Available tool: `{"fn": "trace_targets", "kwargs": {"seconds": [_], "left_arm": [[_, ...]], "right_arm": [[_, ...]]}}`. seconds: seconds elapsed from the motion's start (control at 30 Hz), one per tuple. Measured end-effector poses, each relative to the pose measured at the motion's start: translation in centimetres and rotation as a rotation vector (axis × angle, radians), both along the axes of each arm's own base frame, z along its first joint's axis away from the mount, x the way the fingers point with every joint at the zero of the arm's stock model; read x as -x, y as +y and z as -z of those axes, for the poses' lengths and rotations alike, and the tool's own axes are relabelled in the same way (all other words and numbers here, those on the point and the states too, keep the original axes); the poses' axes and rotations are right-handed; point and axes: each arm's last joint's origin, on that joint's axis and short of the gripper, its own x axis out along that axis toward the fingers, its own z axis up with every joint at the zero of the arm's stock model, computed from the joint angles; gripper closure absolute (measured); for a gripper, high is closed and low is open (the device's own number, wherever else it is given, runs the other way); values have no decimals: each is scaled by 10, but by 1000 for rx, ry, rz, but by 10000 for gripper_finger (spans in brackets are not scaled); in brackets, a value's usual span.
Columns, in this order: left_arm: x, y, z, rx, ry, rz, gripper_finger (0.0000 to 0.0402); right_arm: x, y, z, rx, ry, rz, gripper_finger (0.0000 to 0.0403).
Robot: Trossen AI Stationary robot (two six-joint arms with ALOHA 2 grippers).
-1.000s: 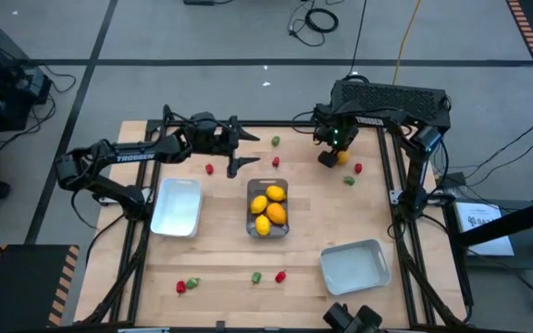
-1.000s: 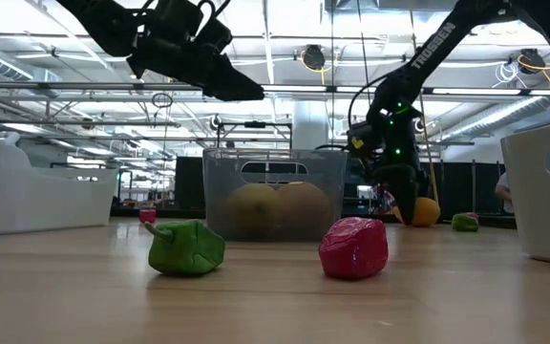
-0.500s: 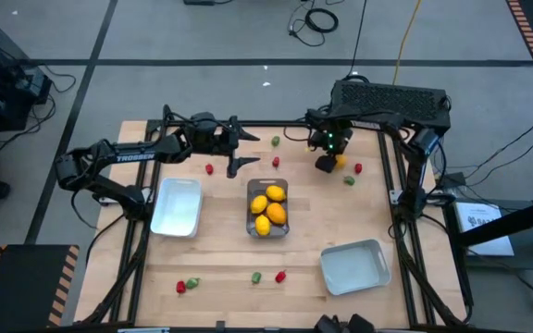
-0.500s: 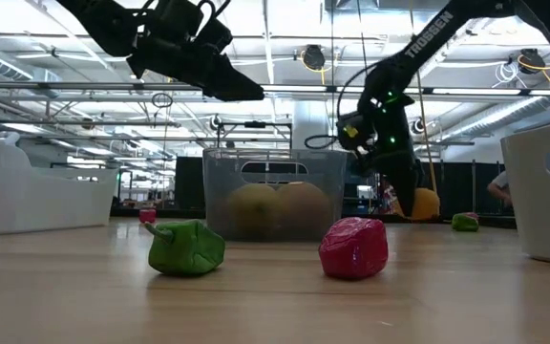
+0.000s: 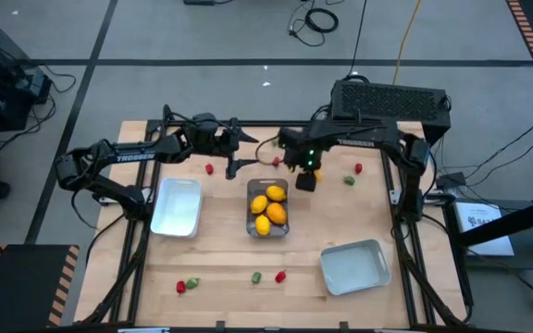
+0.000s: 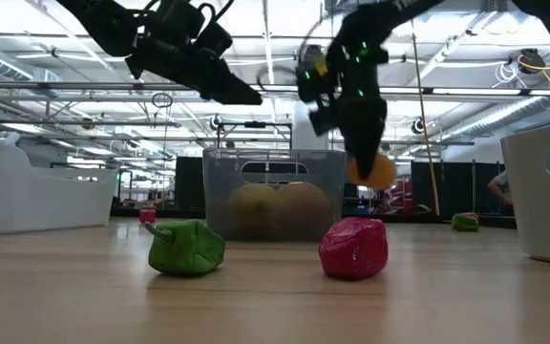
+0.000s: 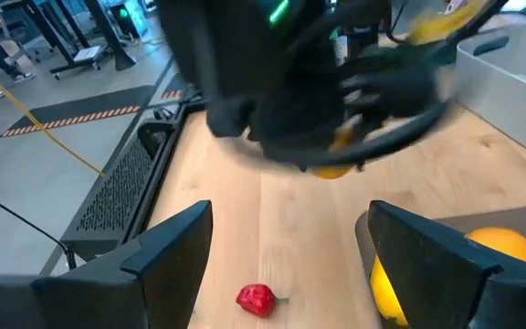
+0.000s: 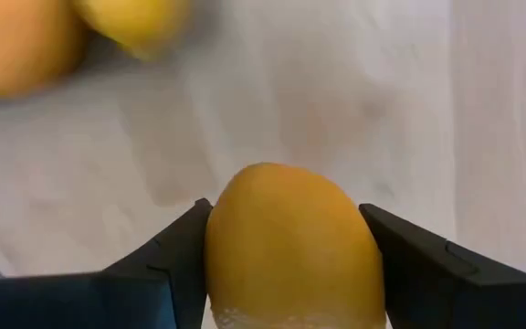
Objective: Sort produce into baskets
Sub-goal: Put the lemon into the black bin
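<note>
My right gripper (image 5: 304, 179) is shut on an orange lemon-like piece (image 8: 290, 247) and hangs just right of the narrow clear bin (image 5: 268, 207), which holds several yellow and orange pieces. My left gripper (image 5: 244, 151) is open and empty, above the table near its far edge; a red piece (image 7: 257, 299) lies below it. The white tray (image 5: 176, 205) lies on the left. The grey-blue tray (image 5: 354, 266) lies at the near right. Red and green pieces (image 5: 186, 285) lie loose on the table. My right gripper pinches the orange piece by its two opposite sides (image 8: 222, 239) between its two fingers (image 8: 172, 256). The fingers come from above and point down. In the low view the piece (image 6: 371, 172) sits at the fingers' lower ends, lifted clear of the table.
Loose pieces lie near the far edge: red ones (image 5: 209, 169) (image 5: 357, 168) and a green one (image 5: 348, 180). A green piece (image 5: 256, 277) and a red one (image 5: 280, 276) lie near the front edge. A black box (image 5: 391, 98) stands behind the table's far right.
My right gripper has lifted the orange piece off the table at the far right. It has carried the piece up and toward the table's left, to beside the clear bin.
</note>
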Motion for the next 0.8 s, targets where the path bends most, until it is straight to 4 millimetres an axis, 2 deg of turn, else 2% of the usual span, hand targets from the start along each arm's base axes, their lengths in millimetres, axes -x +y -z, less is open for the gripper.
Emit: {"fn": "trace_targets", "kwargs": {"seconds": [0.13, 0.33, 0.6, 0.8], "left_arm": [[1, 0, 3, -6, 34, -6, 100], [8, 4, 5, -41, 110, -123, 100], [14, 9, 3, -45, 130, -179, 100], [14, 8, 4, -28, 131, -174, 100]], "right_arm": [[-16, 29, -14, 21, -48, -59, 170], [-31, 69, -24, 75, -89, -129, 170], [-66, 108, -34, 111, -426, -169, 170], [-82, 139, -44, 117, -623, -191, 169]]}}
